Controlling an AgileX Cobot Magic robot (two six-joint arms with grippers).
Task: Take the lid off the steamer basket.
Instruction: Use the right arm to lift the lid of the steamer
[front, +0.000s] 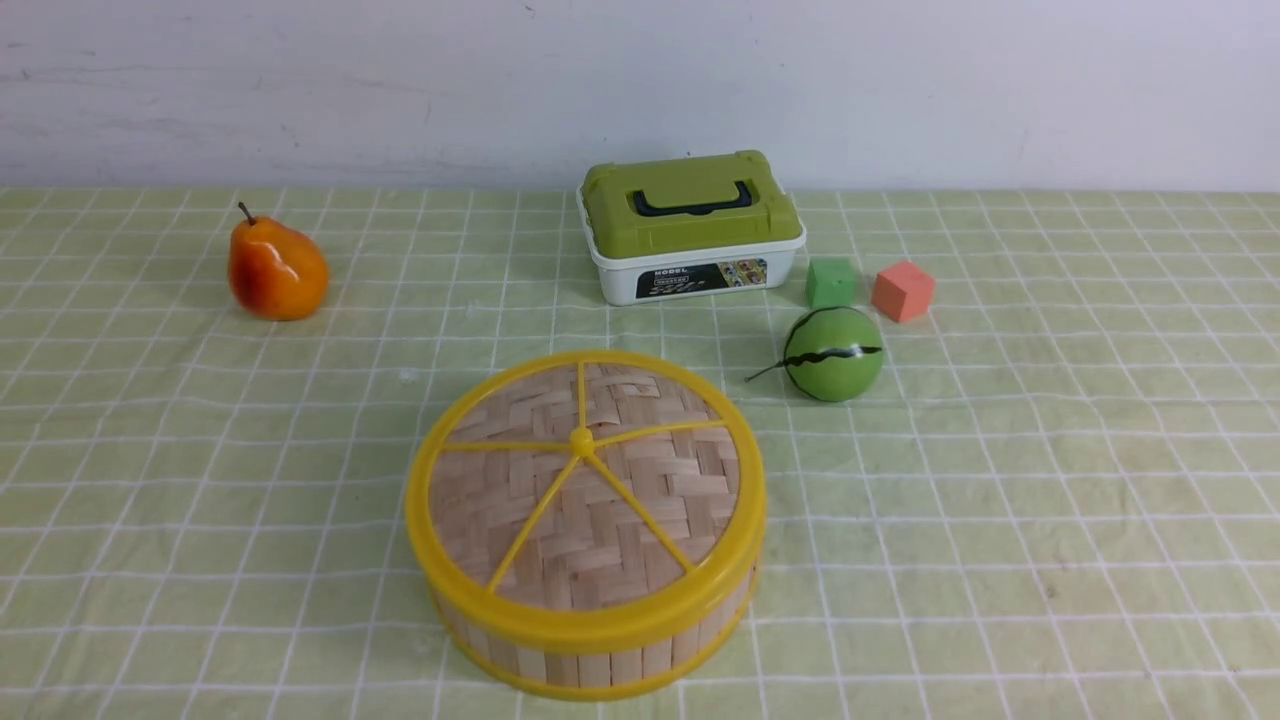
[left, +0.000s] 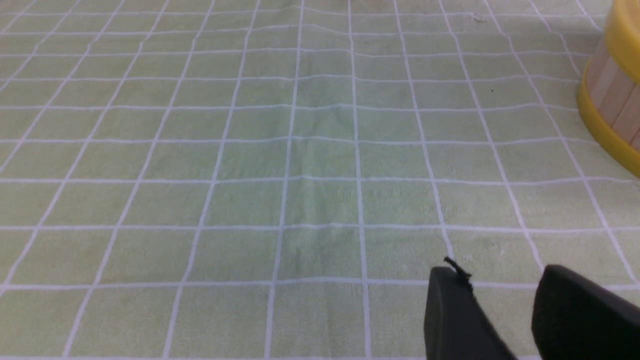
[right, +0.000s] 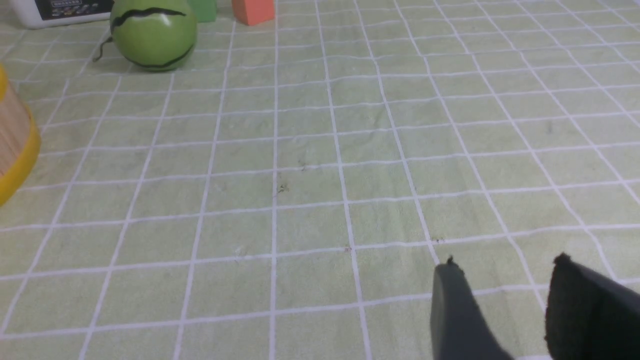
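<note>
- My left gripper (left: 500, 272) and right gripper (right: 505, 262): jaws apart, empty, apparently low over the cloth (front: 1000, 500).
- The lid (front: 585, 480) sits on the steamer basket (front: 600, 655); a tight rim could drag the basket up.

Over the checked cloth (left: 300, 150) the left pincer (left: 497, 275) gapes, with the steamer basket (left: 610, 95) well apart.

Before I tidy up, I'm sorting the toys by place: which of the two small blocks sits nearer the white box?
The green block, just right of the box; the salmon block lies farther right, beyond it.
</note>
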